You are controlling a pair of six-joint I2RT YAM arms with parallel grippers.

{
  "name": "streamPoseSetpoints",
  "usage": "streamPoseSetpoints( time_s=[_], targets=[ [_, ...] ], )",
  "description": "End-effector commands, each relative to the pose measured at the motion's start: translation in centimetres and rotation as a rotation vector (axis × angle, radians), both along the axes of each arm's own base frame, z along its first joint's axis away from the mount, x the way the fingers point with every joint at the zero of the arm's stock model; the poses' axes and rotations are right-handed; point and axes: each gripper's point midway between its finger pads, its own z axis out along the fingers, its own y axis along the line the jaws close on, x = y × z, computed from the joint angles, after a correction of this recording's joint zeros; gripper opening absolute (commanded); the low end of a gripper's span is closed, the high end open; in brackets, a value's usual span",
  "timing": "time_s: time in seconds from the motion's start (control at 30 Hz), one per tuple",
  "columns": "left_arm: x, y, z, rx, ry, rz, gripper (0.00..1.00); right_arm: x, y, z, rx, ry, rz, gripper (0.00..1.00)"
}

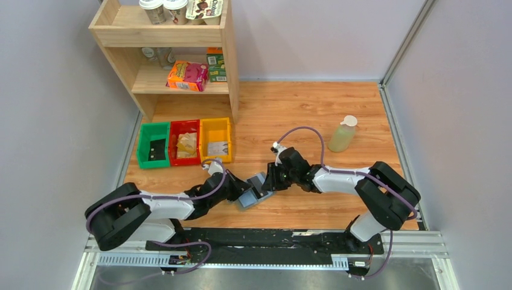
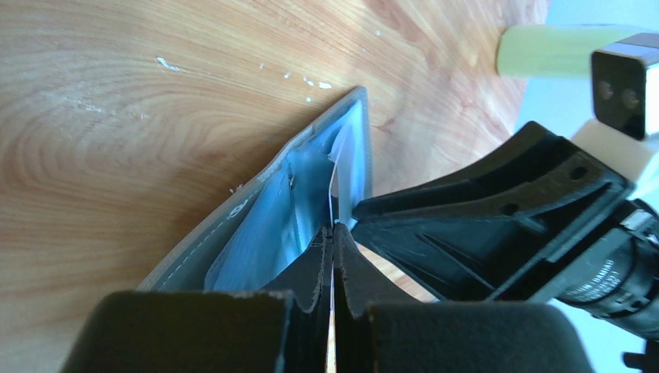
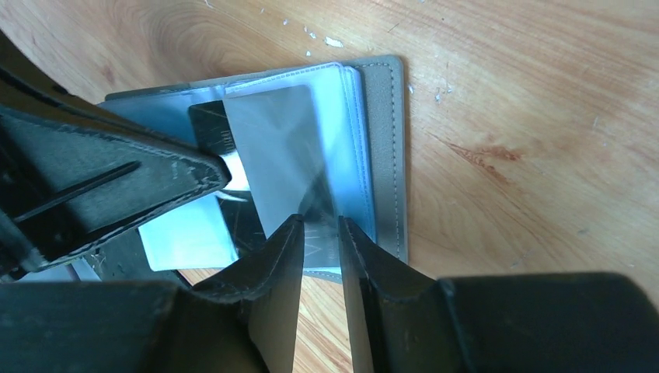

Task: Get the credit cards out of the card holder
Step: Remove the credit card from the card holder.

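Open holder [image 3: 386,155] flat on tabletop [image 3: 505,116]; left hand [image 2: 334,237] pressed together, tip on its inside; right hand [image 3: 319,225] narrowly parted astride card [image 3: 272,148] corner, grip unclear.

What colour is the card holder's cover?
The card holder cover is grey with paler stitching; clearest in the right wrist view.

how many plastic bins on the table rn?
3, side by side at the foot of the wooden shelf: green bin on the left, red bin in the middle, yellow bin on the right. None seems hidden.
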Motion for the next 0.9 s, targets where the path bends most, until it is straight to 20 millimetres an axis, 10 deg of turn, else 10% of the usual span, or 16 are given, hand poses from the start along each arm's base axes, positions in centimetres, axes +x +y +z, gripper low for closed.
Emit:
streamPoseSetpoints(
  time_s=[0.0, 0.43, 0.63, 0.87],
  targets=[
    [0.1, -0.5, 2.5, -0.05, 0.002, 0.013, 0.0, -0.7, -3.3, -4.1, -0.169, 0.035, -0.058, 0.31],
    [-2.0, 2.1, 3.8, 0.07, -0.051, -0.074, 0.0, -0.2, -3.3, -0.9, -0.155, -0.027, -0.047, 0.37],
    [-1.7, 2.6, 8.6, 0.165, -0.285, -0.199, 0.0, 0.2, -3.0, 5.0, -0.06, -0.155, -0.015, 0.51],
    [-2.8, 2.3, 13.5, 0.308, -0.563, -0.472, 0.0, -0.7, -4.4, 14.5, 0.073, -0.436, 0.068, 0.9]
  ],
)
